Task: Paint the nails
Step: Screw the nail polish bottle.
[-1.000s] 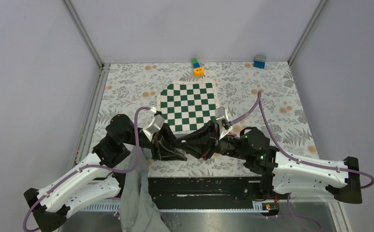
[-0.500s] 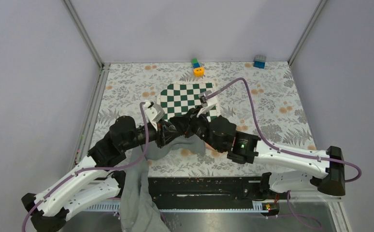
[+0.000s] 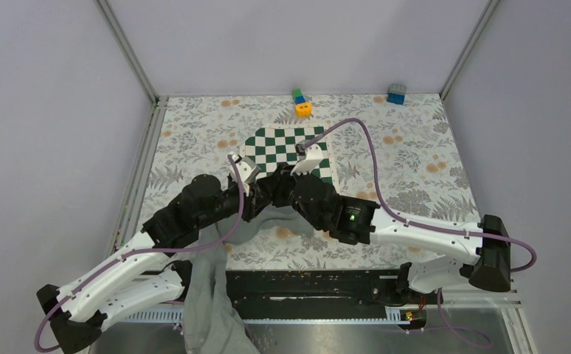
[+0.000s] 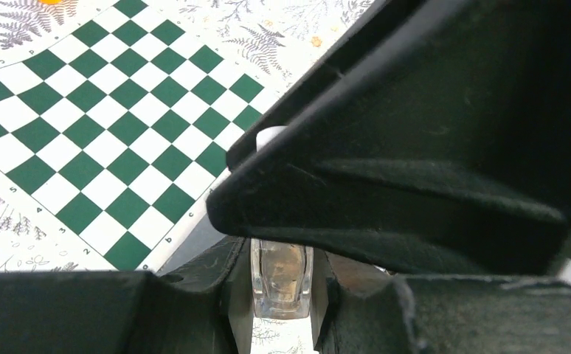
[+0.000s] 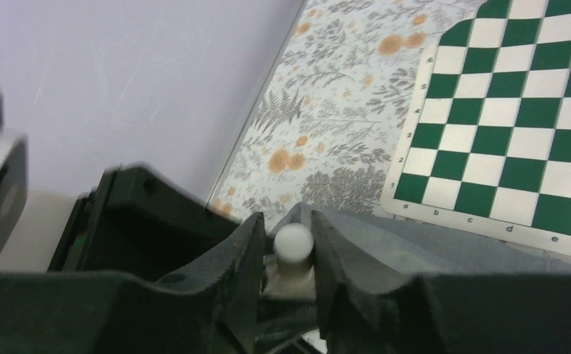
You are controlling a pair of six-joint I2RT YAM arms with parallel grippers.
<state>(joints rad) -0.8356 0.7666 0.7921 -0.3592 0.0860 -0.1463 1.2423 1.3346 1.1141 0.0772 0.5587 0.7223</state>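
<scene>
My two grippers meet in mid-air over a grey sleeve [image 3: 264, 225] beside the chessboard. A small clear glass bottle [image 4: 281, 279] sits between the fingers of the left gripper [image 4: 281, 258], which is shut on it. From the opposite side, the right gripper [image 5: 288, 225] is opening around the bottle's round white cap [image 5: 293, 242]. In the top view the left gripper [image 3: 262, 193] and the right gripper [image 3: 282, 186] touch tip to tip. The right gripper's black body fills most of the left wrist view. The nails are hidden, and so is the hand.
A green-and-white chessboard [image 3: 290, 147] lies just beyond the grippers. At the far wall sit an orange ring [image 3: 303, 108], a green and blue block [image 3: 298, 96] and a blue block [image 3: 396, 94]. Grey cloth [image 3: 209, 310] hangs over the near table edge.
Both arms have reached away from their bases toward the chessboard, keeping the bottle and cap between them. The grippers now sit over the board's near edge.
</scene>
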